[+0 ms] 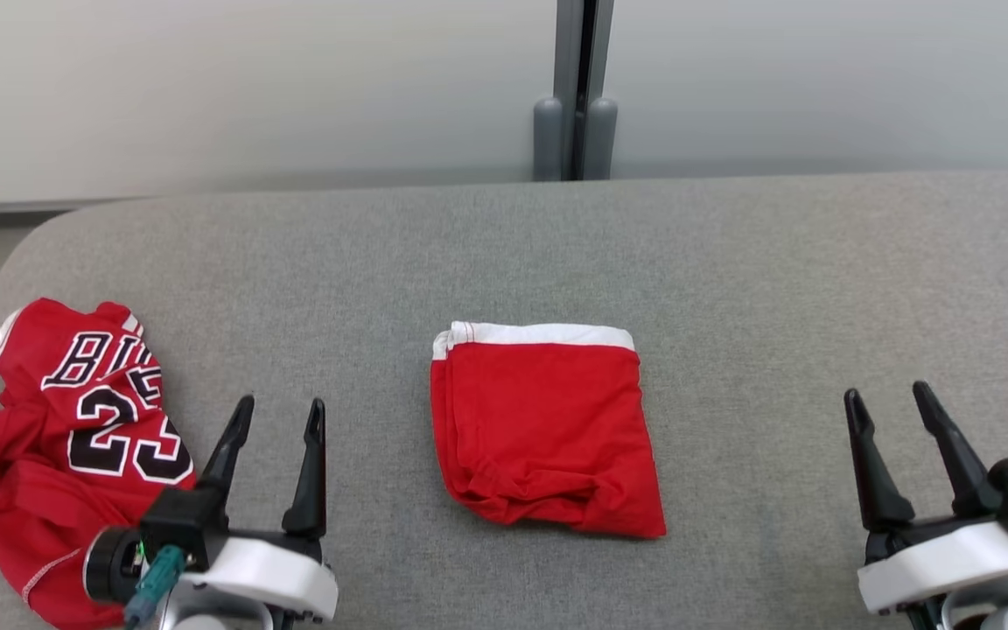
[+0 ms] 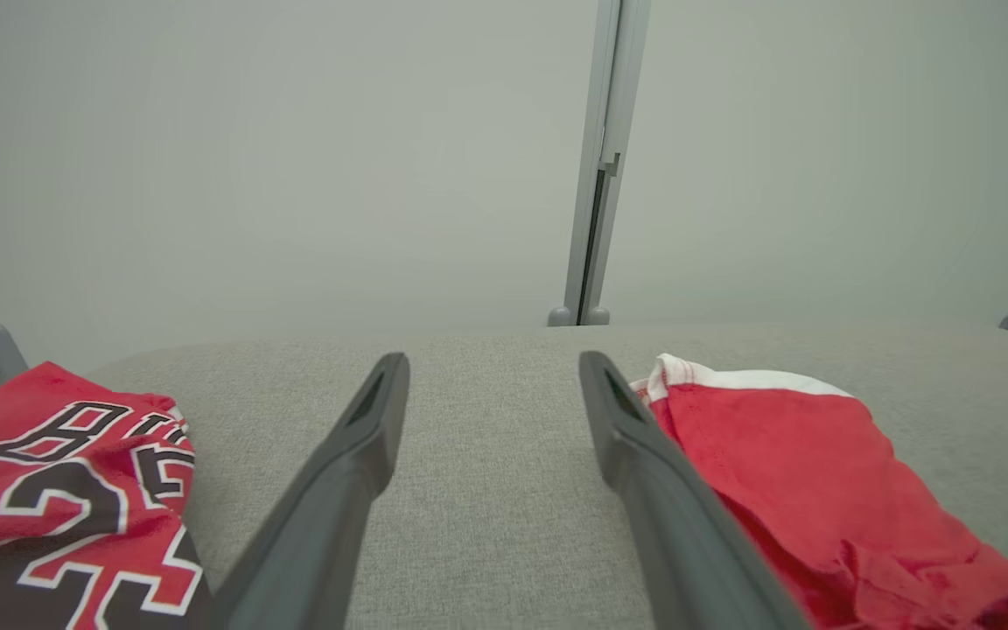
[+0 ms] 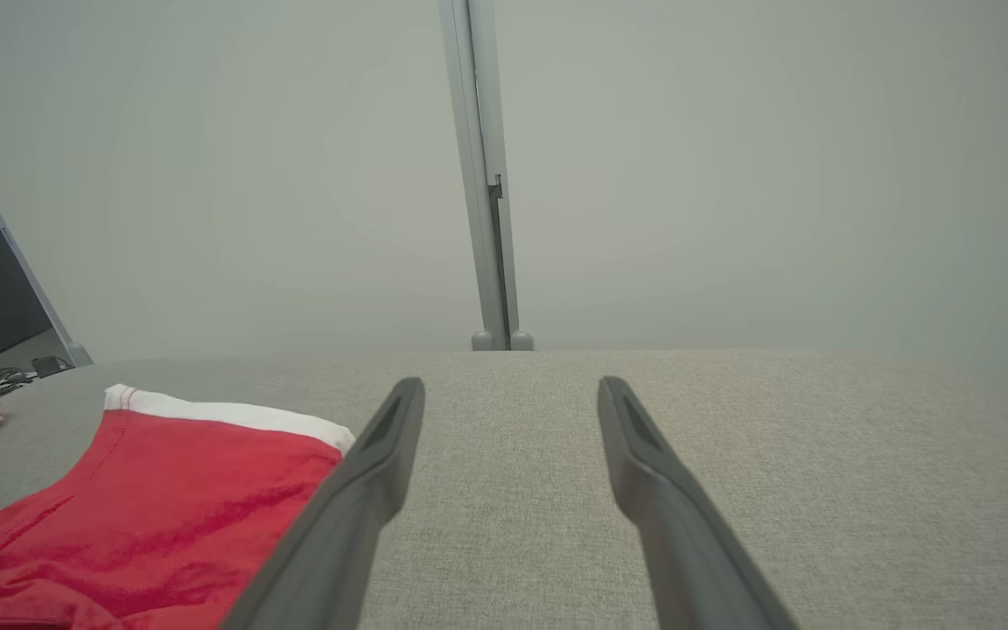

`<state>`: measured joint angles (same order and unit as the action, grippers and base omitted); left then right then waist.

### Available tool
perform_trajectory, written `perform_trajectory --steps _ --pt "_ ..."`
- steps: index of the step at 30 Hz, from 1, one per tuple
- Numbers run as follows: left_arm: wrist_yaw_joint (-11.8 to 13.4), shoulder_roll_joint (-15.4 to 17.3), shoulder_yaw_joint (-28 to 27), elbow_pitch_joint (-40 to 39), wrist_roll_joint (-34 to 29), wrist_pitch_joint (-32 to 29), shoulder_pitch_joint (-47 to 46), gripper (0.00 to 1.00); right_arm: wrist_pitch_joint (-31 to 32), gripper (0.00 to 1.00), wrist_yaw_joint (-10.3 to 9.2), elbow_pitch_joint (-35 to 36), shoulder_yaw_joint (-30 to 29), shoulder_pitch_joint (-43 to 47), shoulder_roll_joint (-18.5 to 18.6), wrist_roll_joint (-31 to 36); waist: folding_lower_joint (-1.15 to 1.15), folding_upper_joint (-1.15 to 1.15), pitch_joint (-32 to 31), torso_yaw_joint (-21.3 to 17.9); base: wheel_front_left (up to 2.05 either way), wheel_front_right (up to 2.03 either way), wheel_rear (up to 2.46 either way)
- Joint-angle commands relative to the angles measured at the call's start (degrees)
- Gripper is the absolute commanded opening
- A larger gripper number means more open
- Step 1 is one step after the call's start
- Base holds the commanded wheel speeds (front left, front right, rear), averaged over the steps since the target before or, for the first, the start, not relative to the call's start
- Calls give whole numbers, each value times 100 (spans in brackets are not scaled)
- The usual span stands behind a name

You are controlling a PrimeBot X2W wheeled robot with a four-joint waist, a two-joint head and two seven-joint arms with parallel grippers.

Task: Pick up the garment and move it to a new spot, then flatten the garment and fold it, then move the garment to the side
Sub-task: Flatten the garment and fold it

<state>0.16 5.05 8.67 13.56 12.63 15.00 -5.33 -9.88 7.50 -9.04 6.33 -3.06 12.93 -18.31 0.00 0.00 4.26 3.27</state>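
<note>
Centre of the head view, and the red garment [image 1: 543,429] lies folded on the grey table [image 1: 731,262], a compact, nearly square packet with no strong long axis. Its white waistband runs left to right along the top edge, facing the upper part of the frame and the grey post [image 1: 576,87] behind the table. The stacked fold edges show down the left side. The bottom edge is rumpled, and the right side slants out toward the lower right.

Lower left, the left gripper [image 1: 282,401] has its fingers spread wide and holds nothing, in motion between the garment and a crumpled red jersey [image 1: 75,420] with a black 23 that sprawls at the far left edge. One finger overlaps the jersey's edge in this view; whether they touch I can't tell.

Lower right, the right gripper [image 1: 885,390] is spread wide too, empty, over bare table well apart from the garment.

Both wrist views show the garment beside the spread fingers, not between them.
</note>
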Motion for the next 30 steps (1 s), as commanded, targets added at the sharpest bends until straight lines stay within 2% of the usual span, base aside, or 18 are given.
perform_trajectory --steps 1,15,30 --pt "38 65 -16 24 -25 23 170 100 69 100 -1 41 -17 162 -27 36 0 0 -225 -58 0 0 0" --pt "143 310 -68 -238 62 -193 932 100 509 100 0 384 -290 888 -174 246 0 0 -873 -73 0 0 0" --pt "191 373 -9 -359 161 -269 1188 100 711 100 -1 603 -330 1120 -204 272 0 0 -983 -55 0 0 0"
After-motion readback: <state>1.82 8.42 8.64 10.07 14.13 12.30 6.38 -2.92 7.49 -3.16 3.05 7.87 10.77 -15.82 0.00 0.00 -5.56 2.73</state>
